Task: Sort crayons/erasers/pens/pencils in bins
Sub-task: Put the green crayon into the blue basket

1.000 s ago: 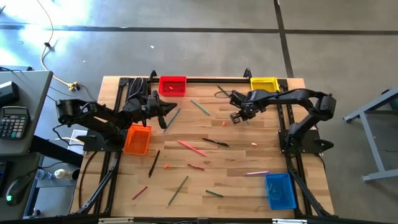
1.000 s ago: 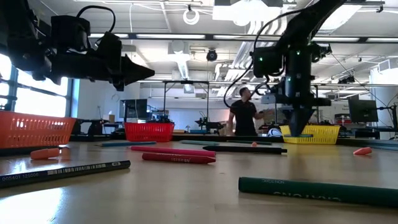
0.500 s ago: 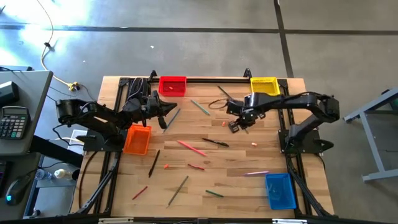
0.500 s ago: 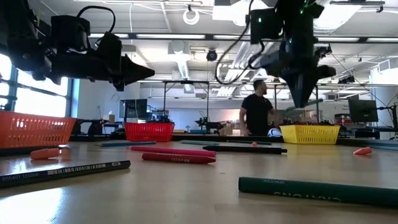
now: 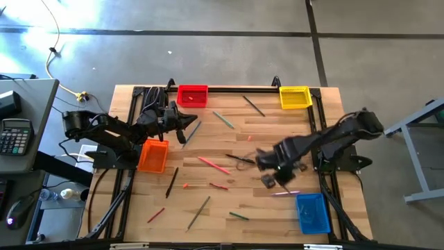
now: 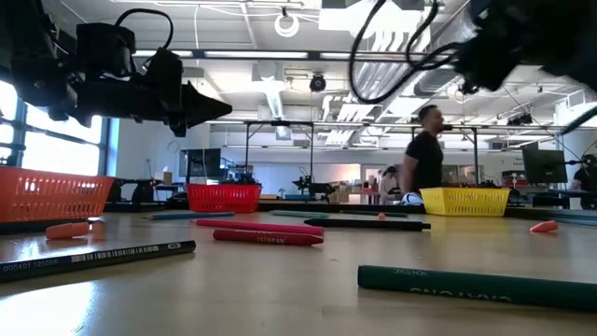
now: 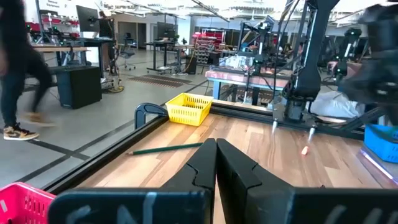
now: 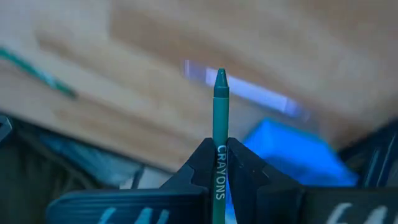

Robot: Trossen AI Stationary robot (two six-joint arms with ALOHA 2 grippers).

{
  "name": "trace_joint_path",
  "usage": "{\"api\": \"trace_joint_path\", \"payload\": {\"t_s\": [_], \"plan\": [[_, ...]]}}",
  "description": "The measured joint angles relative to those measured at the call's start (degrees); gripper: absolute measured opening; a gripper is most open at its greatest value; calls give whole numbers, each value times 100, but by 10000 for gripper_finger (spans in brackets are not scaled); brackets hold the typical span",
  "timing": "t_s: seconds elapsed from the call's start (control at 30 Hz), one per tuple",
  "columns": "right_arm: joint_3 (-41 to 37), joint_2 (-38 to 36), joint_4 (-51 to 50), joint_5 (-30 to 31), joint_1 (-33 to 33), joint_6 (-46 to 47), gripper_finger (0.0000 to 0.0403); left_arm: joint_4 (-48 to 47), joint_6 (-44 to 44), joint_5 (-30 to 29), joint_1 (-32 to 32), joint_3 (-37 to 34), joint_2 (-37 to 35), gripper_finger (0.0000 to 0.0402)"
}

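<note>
Left gripper (image 5: 186, 123) hovers over the left half of the table (image 5: 277, 208), just beyond the orange bin (image 5: 152, 155) at the left edge; fingers pressed together, nothing between them, as the left wrist view confirms. Red bin (image 5: 192, 95) sits at the far edge left of centre, a small speck inside. Loose sticks are scattered across the middle of the table: a pink-red one (image 5: 213, 164), a black pen (image 5: 240, 159), a grey pencil (image 5: 198, 212) near the front edge, a green one (image 5: 238, 216) beside it. A tiny eraser (image 5: 283, 162) lies right of centre. Right gripper (image 5: 272, 177) is blurred in the high view, over the right half of the table, between the centre and the blue bin (image 5: 312, 212) at the front right corner. Its fingers (image 8: 245, 171) pinch a green crayon (image 8: 220, 130), held low on the shaft with the pointed tip projecting well forward; the wrapper reads CRAYONS. Yellow bin (image 5: 295, 96) stands at the far right corner. Judgement: the crayon is light and stiff but waxy, likely to snap or slip if squeezed hard or held near the tip; the paper-wrapped mid-shaft gives the best purchase. With so much overhang, it may pivot in the grip during a fast swing.
</note>
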Motion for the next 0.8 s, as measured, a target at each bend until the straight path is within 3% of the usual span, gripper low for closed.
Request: {"api": "trace_joint_path", "payload": {"t_s": [0.23,0.43,0.8], "plan": [[0,0,726,-577,1243,1618,13,0,-32,4,0,0,0,0],[0,0,1027,-595,2180,3163,13,2,-33,-4,0,0,0,0],[-309,-2,778,115,2882,3487,13,42,-32,-18,0,0,0,0]]}}
